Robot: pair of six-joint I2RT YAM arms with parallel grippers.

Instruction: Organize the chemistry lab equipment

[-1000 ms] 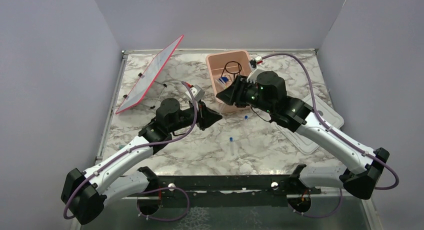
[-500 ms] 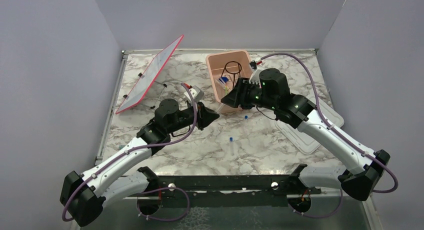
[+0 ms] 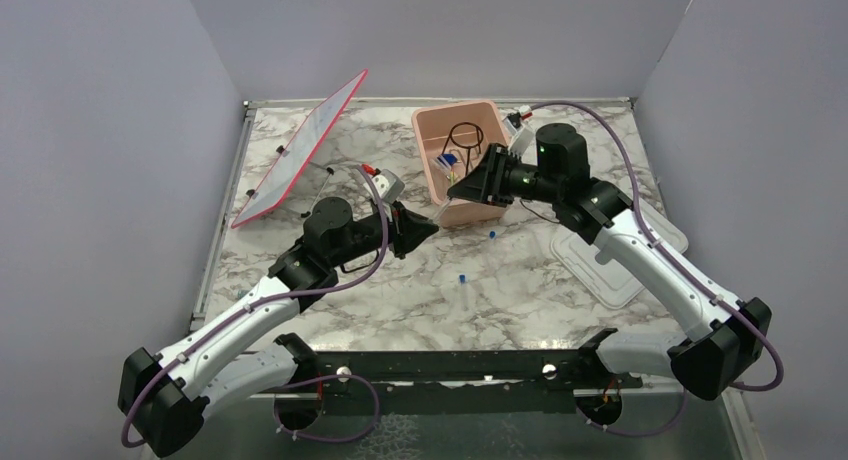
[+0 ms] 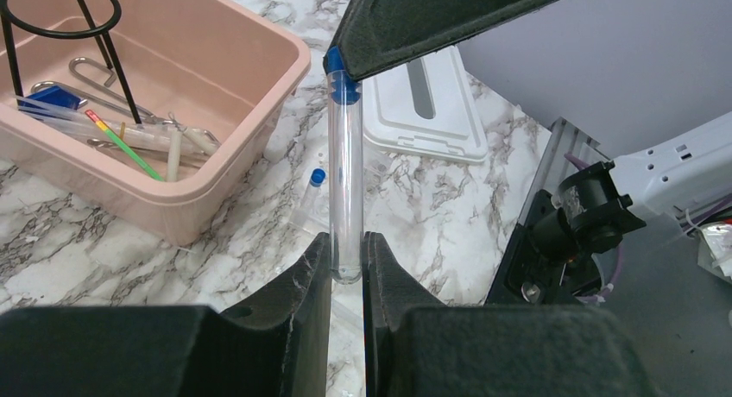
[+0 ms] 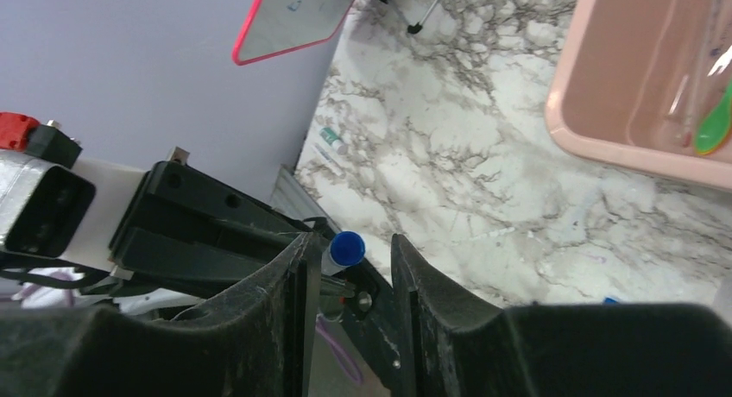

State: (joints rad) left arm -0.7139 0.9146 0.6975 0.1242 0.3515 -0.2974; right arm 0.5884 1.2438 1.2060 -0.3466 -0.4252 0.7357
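While left claw (image 4: 346, 252) pinches clear cylindrical tube (image 4: 345, 173) | blue cap (image 4: 343, 83) | marbled table (image 4: 436, 209)

So the right arm is the one that moves most: its wrist (image 3: 558, 145) swings toward the far right, off the near wall of the pink tub (image 3: 432, 130) and up beside the tub's right side. The right gripper (image 3: 462, 190) slides a bit right with it. The forearm lifts off the white lid (image 3: 590, 265), so more of the lid shows now. The left gripper (image 3: 430, 228) creeps slightly left and farther back, and its arm pulls back left too.
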